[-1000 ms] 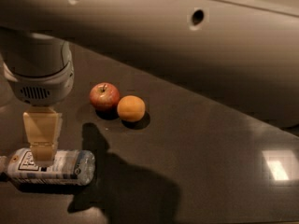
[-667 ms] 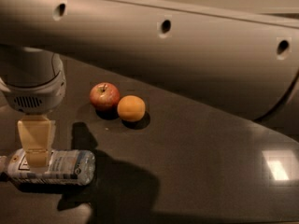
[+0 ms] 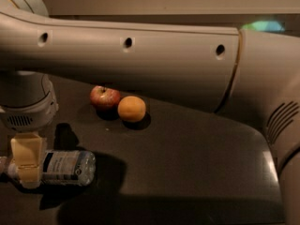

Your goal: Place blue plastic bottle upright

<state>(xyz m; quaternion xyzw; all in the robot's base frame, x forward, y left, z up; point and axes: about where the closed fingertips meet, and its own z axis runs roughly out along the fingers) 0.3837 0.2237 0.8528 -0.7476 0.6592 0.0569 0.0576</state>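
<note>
The blue plastic bottle (image 3: 65,167) lies on its side on the dark table (image 3: 187,182) at the lower left. Its ribbed base points right and its label faces me. Its cap end shows to the left of my gripper. My gripper (image 3: 27,165) hangs straight down from the wrist at the left and reaches down over the bottle's neck end, its cream tip level with the bottle.
A red apple (image 3: 104,97) and an orange (image 3: 131,108) sit side by side behind the bottle. My thick grey arm (image 3: 140,64) spans the upper view and hides the back of the table. The table runs out of view at the left.
My gripper has come lower over the bottle's neck end and the arm has swung further across the view. The bottle, apple and orange have not moved.
</note>
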